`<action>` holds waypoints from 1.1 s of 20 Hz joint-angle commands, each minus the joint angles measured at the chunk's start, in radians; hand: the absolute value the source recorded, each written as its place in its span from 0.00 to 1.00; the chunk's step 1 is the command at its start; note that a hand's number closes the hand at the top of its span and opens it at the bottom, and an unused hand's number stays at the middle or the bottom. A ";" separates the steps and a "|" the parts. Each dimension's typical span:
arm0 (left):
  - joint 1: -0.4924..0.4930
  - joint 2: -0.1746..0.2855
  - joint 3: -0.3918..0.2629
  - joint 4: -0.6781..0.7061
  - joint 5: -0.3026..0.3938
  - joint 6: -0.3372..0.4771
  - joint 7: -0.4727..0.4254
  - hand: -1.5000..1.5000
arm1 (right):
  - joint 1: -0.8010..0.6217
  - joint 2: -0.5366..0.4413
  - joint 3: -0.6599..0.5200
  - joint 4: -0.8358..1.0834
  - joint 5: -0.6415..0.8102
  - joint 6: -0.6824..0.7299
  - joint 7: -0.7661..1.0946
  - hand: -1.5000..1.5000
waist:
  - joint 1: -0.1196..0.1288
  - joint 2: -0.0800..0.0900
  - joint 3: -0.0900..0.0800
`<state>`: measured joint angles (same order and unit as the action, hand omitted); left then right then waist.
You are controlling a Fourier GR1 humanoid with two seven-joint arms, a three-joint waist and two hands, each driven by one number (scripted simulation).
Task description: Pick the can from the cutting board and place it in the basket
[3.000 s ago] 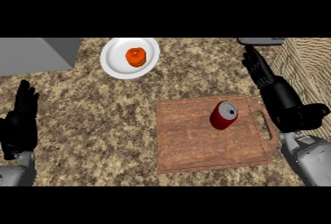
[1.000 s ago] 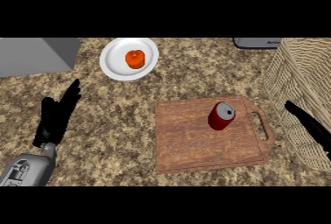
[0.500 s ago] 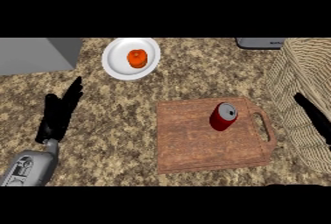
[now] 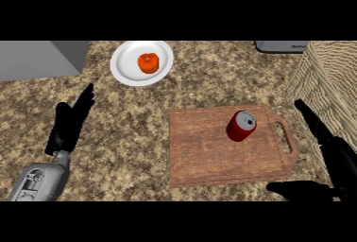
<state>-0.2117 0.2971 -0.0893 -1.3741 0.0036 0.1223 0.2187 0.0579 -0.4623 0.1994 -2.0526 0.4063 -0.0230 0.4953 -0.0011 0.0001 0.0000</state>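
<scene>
I am watching the red can [image 4: 241,126] standing upright on the wooden cutting board [image 4: 209,158], with its silver lid facing up at me. It is sitting in the board's far right part, just left of the handle slot, and nothing is touching it. My right hand [image 4: 339,157] is hanging just beyond the board's right edge. It is spread wide, with straight fingers [image 4: 311,121] pointing toward the far side and the thumb reaching left along the near edge of the view, so it is holding nothing. My left hand [image 4: 68,126] is resting open over the worktop [image 4: 132,146] at the left, fingers straight, well apart from the board. The wicker basket [image 4: 327,80] is standing at the far right, beside the board. I am judging the can to be light and stiff but thin-walled, with a smooth painted side that could slip or dent, and round enough to roll away if it is knocked over. I am therefore planning to take it round the side wall at about mid-height, fingers on the far right side and thumb opposite, coming in from the right and keeping it upright.
</scene>
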 commanded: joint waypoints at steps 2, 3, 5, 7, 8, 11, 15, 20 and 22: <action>-0.046 -0.016 0.042 0.025 -0.017 -0.034 0.029 0.50 | -0.043 0.105 0.045 0.068 0.095 0.013 -0.015 0.00 | 0.000 0.000 0.000; 0.017 0.017 0.064 -0.001 -0.012 -0.050 -0.022 0.50 | -0.039 0.121 0.047 0.111 0.105 -0.010 -0.048 0.00 | 0.003 0.000 0.000; 0.013 0.023 0.099 0.029 0.011 -0.108 -0.034 0.50 | -0.047 0.115 -0.002 0.083 0.087 0.047 -0.031 0.00 | 0.001 0.000 0.000; -0.061 -0.062 0.034 0.074 -0.060 -0.023 -0.004 0.50 | -0.042 0.153 0.022 0.195 0.149 -0.035 -0.129 0.00 | -0.002 0.001 0.000; -0.035 -0.041 0.058 0.020 -0.063 -0.024 0.003 0.50 | -0.142 0.155 -0.003 0.141 0.122 0.051 -0.011 0.00 | 0.002 0.000 0.000; -0.010 -0.013 0.113 0.061 -0.031 -0.110 -0.057 0.50 | -0.066 0.202 0.021 0.222 0.189 -0.004 -0.132 0.00 | 0.000 0.000 0.000; -0.035 -0.063 0.101 0.084 -0.066 -0.088 -0.047 0.50 | -0.088 0.256 0.042 0.277 0.238 -0.010 -0.147 0.00 | -0.001 0.000 0.000; -0.035 -0.080 0.099 0.026 -0.092 -0.077 0.006 0.50 | -0.183 0.347 0.062 0.360 0.297 -0.044 -0.114 0.00 | 0.002 0.000 0.000; 0.018 -0.072 0.120 0.032 -0.099 -0.104 -0.059 0.50 | -0.173 0.330 0.022 0.347 0.285 0.001 -0.118 0.00 | 0.001 0.000 0.000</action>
<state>-0.2168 0.2439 0.0230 -1.3629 -0.0708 0.0220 0.2068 -0.1023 -0.1771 0.2038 -1.7287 0.6421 -0.0174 0.3663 0.0004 -0.0002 0.0001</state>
